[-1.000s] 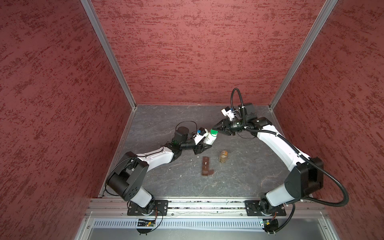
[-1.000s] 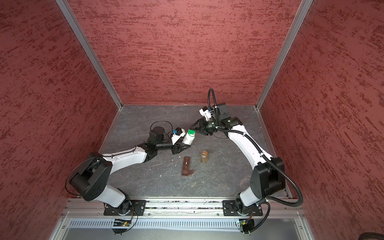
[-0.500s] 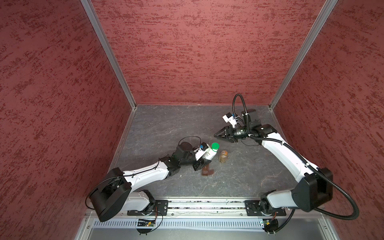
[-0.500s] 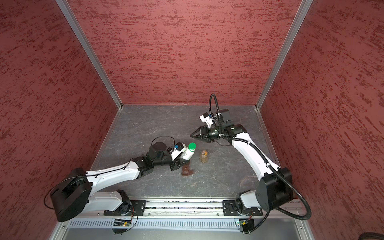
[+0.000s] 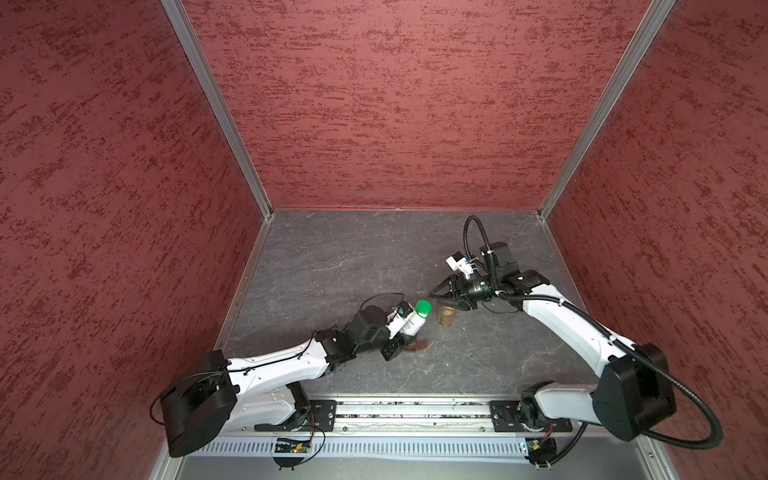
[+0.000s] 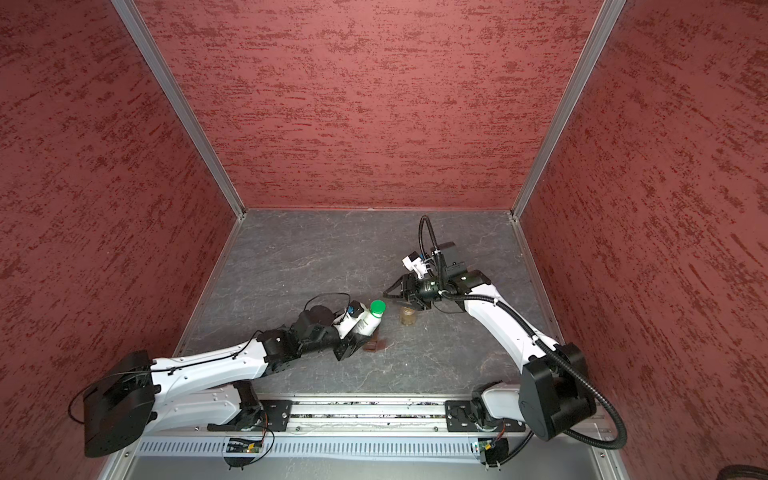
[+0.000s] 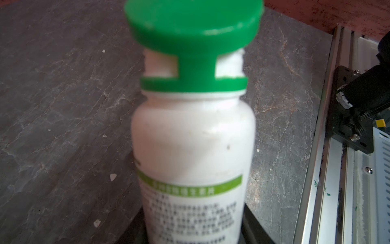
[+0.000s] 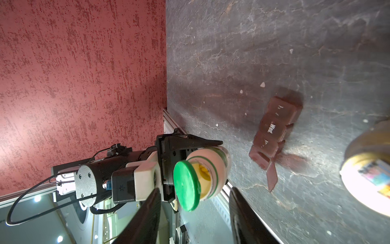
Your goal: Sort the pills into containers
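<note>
My left gripper (image 5: 399,334) (image 7: 193,232) is shut on a white bottle (image 5: 410,323) (image 6: 366,324) (image 7: 193,143), held tilted above the table. Its green cap (image 5: 423,307) (image 8: 186,186) hangs flipped open on its hinge strap. In the right wrist view yellow pills (image 8: 204,171) show inside the mouth. The containers (image 5: 419,345) (image 6: 376,345) (image 8: 274,126), a brown strip of cells, lie on the table just under and beside the bottle; one end lid (image 8: 272,176) stands open. My right gripper (image 5: 435,295) (image 6: 388,293) (image 8: 194,189) is open and empty, a short way right of the cap.
An amber bottle (image 5: 446,316) (image 6: 408,316) (image 8: 367,169) stands on the grey table (image 5: 353,266) right below my right gripper. Red walls close the back and both sides. A metal rail (image 5: 411,415) runs along the front edge.
My left arm carried the bottle forward, over the strip. My right gripper came off the green cap, moved forward too and opened wider.
</note>
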### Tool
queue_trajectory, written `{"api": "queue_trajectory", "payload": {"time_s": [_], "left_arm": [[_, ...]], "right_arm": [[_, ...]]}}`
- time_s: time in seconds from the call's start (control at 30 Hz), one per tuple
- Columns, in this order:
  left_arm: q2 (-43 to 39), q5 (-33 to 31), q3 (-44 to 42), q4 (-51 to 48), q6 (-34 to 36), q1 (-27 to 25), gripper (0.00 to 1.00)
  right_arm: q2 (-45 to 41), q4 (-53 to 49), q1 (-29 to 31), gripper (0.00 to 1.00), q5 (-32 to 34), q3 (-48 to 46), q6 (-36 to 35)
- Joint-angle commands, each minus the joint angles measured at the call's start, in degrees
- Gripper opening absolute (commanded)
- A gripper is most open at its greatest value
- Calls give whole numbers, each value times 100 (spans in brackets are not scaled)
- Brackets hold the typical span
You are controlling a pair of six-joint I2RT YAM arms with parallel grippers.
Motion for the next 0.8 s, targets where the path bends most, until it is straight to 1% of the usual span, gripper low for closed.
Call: {"api": "queue_trajectory", "payload": {"time_s": [0.0,0.2,0.27,0.43,0.6,0.77], "left_arm": [[-81,-232,-55,-178,-251,-43,0],[-377,-422,-200,-496,-716,-414,0],[-457,-602,-267,-542,-926,-633,0],[-661,-966,-425,-609,-1300,-976,0],[-754,-1080,-470,-666,-1418,-1080,0],[-729,-1006,-479,-670,-1440,-1101,0]], "right_arm": [[-167,546,128,54,-112,-70,329],[-237,719,302,56,-50,-197,550],[-238,809,405,57,-17,-242,655],[-243,869,594,58,137,-431,821],[-305,1139,784,58,227,-776,1134],[-202,1739,1122,57,194,-1040,1530]]}}
